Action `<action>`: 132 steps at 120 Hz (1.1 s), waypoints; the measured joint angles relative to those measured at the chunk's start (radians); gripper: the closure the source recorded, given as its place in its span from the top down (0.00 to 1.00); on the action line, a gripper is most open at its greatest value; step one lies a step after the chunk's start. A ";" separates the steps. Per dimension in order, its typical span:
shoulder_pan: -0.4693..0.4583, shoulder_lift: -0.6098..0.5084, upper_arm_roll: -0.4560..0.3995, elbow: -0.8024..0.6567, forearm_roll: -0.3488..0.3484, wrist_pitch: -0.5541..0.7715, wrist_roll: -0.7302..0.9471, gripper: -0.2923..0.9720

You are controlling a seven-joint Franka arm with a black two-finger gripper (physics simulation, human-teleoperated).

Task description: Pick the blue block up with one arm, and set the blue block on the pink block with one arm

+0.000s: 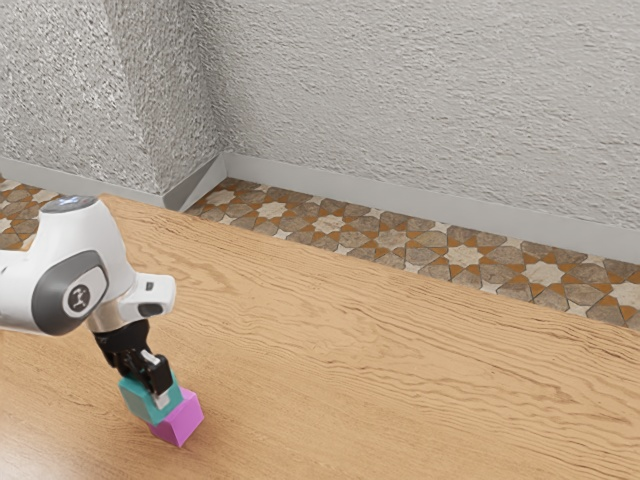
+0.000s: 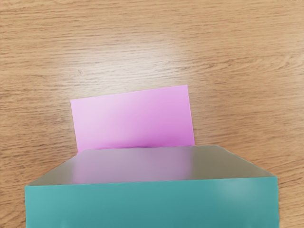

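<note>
Our jaws are closed on two sides of the blue block (it looks rather teal), holding it low over the pink block on the worktop, slightly off-centre, so we judge a small correction comes before release.

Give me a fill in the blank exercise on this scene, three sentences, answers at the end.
1. The gripper is ____ on the blue block.
2. The pink block sits directly on the ____ table.
3. Of the two blocks, the ____ one is higher.
Missing words: shut, wooden, blue.
</note>
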 joint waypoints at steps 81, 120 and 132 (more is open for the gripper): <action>0.012 0.073 -0.007 0.061 0.032 0.026 -0.073 0.52; 0.012 0.086 -0.008 0.053 0.050 0.018 -0.093 0.52; 0.012 0.093 -0.008 0.058 0.063 0.020 -0.097 0.52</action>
